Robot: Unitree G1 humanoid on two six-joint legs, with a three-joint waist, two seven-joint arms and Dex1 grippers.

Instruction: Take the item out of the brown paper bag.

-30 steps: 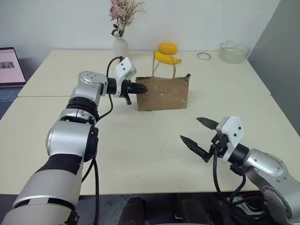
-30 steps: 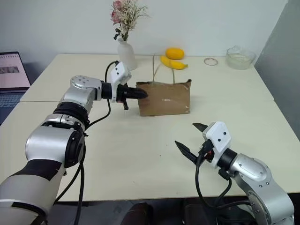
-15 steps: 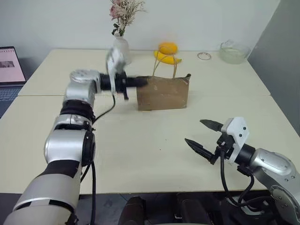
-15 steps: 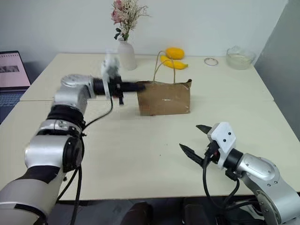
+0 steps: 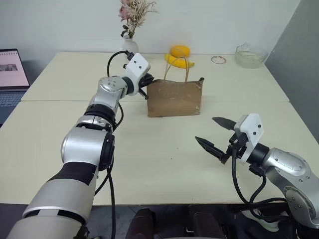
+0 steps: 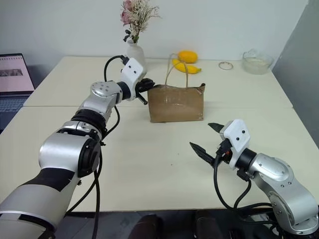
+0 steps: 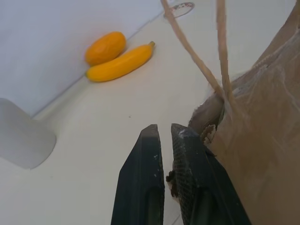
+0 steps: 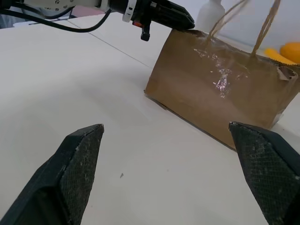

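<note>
The brown paper bag (image 5: 174,97) stands upright toward the far middle of the worktop (image 5: 149,149), its two thin cord handles rising above the open top. What is inside it cannot be seen from here.

The left gripper (image 6: 147,82) is at the bag's upper left corner, its black fingers (image 7: 140,187) pressed nearly together with nothing visibly between them; the tips sit just beside the paper rim where a handle is fixed. The right gripper (image 5: 215,133) hangs over the near right part of the worktop, well apart from the bag, fingers spread wide and empty.

Behind the bag, near the far edge, lie a yellow banana (image 5: 178,61) and an orange fruit (image 5: 180,51), touching each other. A white vase (image 6: 134,52) with dried flowers stands just left of them. Toward the far right corner sit a glass bowl (image 5: 250,55) and a small ring-shaped object (image 5: 218,59). A laptop (image 5: 12,69) is open off the left edge. Bare worktop lies between the right gripper and the bag.
</note>
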